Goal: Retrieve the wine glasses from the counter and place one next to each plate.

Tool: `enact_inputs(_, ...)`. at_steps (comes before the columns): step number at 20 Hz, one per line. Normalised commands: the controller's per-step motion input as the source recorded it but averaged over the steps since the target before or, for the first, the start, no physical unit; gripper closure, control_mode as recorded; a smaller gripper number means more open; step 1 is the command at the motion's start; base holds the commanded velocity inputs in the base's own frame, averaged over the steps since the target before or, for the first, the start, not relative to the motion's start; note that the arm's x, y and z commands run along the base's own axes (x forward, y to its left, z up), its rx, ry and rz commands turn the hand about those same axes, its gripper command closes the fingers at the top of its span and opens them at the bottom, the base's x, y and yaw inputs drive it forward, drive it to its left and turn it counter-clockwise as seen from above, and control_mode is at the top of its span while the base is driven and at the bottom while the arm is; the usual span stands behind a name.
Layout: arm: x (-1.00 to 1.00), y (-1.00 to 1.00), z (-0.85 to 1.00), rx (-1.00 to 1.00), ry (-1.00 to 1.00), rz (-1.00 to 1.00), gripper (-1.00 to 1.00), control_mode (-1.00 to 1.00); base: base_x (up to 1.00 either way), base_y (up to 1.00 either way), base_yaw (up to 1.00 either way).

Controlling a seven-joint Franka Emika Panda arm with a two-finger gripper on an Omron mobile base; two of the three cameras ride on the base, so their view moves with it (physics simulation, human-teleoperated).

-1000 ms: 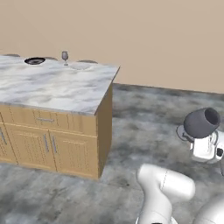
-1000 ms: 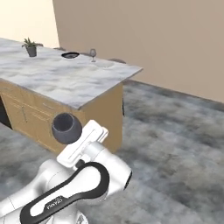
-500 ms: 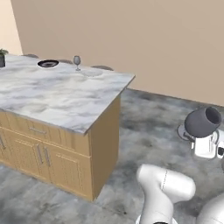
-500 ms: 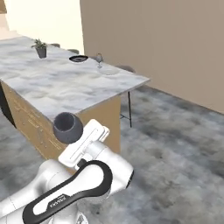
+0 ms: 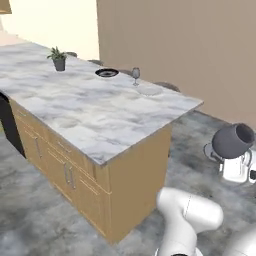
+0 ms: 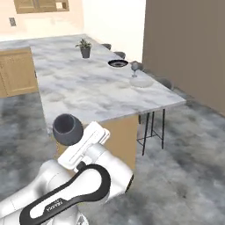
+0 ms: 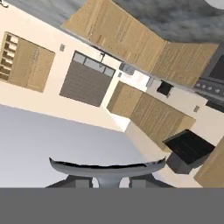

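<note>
Flat, even rendered lighting, bright, no clear source and no glare. Only soft shading under the white-grey veined marble surface (image 5: pixel 107 112) overhang. Low-res, slightly soft throughout; hand view rolled.

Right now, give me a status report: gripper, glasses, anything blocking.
Gripper shut on a wine glass. Other glass stands between dark plate and white plate. Nothing blocking.

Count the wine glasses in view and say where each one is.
2. One wine glass stands on the island between the dark plate and white plate; the other is in the gripper.
</note>
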Motion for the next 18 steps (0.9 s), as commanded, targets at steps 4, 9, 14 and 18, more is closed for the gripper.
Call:
enact_inputs(4, 0.0, 0.0, 0.0, 0.0, 0.0, 0.0, 1.0, 1.0, 0.0, 0.0, 1.0)
enact_inputs(9, 0.0, 0.0, 0.0, 0.0, 0.0, 0.0, 1.0, 1.0, -0.03, -0.02, 1.0)
enact_inputs(14, 0.0, 0.0, 0.0, 0.0, 0.0, 0.0, 1.0, 1.0, -0.91, -0.84, 0.69)
enact_inputs(18, 0.0, 0.0, 0.0, 0.0, 0.0, 0.0, 1.0, 1.0, -1.0, -1.0, 0.2)
